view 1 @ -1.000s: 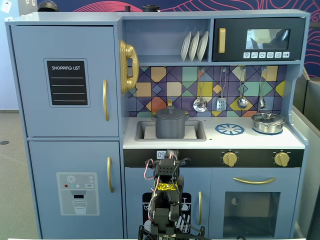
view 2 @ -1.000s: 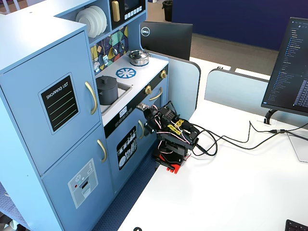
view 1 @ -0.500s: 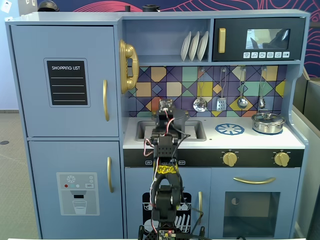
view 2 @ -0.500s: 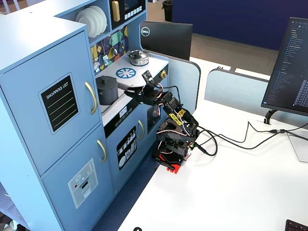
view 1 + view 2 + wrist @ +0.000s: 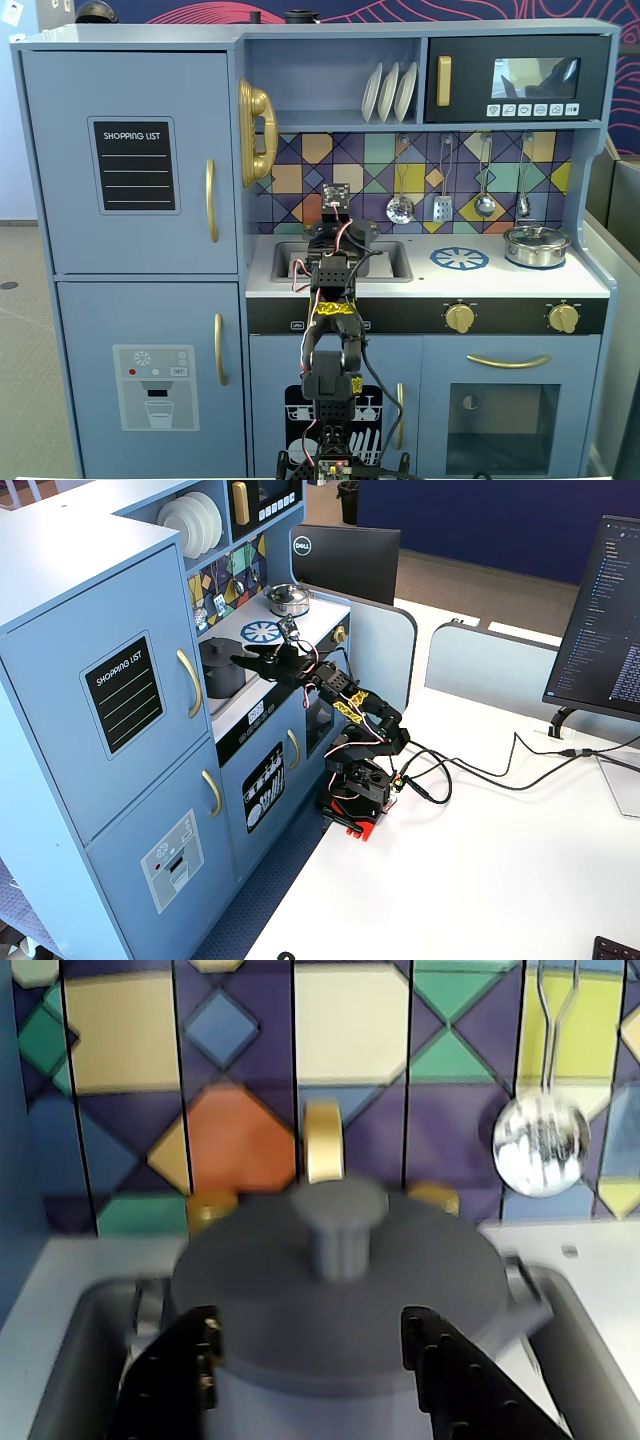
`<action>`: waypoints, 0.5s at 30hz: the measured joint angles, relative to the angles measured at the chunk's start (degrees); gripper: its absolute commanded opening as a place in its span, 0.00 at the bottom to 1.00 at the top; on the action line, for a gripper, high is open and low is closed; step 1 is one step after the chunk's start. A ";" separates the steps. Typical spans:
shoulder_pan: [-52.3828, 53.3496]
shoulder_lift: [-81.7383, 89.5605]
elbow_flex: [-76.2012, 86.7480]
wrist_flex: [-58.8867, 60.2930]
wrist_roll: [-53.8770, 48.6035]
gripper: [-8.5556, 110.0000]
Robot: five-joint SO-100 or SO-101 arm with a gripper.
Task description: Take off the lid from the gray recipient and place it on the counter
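Observation:
The gray recipient [image 5: 310, 1405] stands in the recessed sink [image 5: 70, 1360] of the white counter [image 5: 590, 1260], with the lid [image 5: 300, 1290] on top and its knob [image 5: 340, 1225] upright. My gripper [image 5: 310, 1325] is open and empty. Its black fingers [image 5: 170, 1380] sit low on either side of the near edge of the lid, and I cannot tell whether they touch it. In a fixed view the gray recipient [image 5: 220, 670] and the lid [image 5: 222, 642] show just left of the gripper [image 5: 240, 660]. In a fixed view from the front my arm [image 5: 333, 300] hides the pot.
A shiny silver pot [image 5: 536, 243] with its own lid stands at the counter's right, beyond the printed burner [image 5: 459, 258]. Utensils [image 5: 400, 208] hang on the tiled back wall, and a gold faucet [image 5: 323, 1140] rises behind the gray pot. The sink walls close in on both sides.

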 measured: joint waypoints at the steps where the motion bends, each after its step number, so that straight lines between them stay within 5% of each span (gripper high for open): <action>1: -0.09 -1.14 -0.44 -0.97 0.18 0.22; 15: 1.32 -13.36 -2.64 -10.72 0.35 0.21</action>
